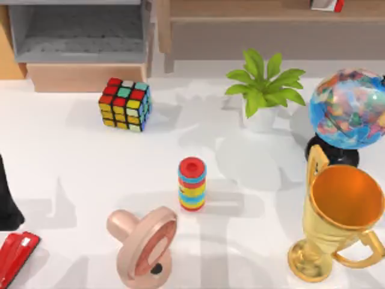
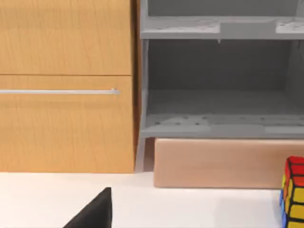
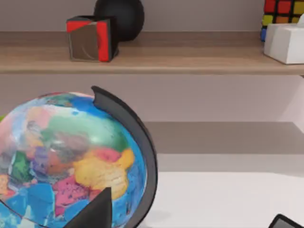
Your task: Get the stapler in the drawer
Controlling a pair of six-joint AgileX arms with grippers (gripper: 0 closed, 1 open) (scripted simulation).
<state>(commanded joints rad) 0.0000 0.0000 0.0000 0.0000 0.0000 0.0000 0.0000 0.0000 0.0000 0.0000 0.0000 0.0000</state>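
Left gripper (image 1: 6, 201): dark mass at the left edge of the top view; cannot tell whether it is parted or closed. Stapler (image 1: 17, 256) lies just below it in the lower left corner, long axis diagonal. Drawer (image 1: 81, 51) is shut, upper left; the left arm is nearer.

Left arm (image 1: 7, 201): matte black, smooth, rounded housing. Wrist views: plain black wedge-shaped gripper finger (image 2: 95, 213) (image 3: 95, 211), probably unmarked plastic; little of it visible.
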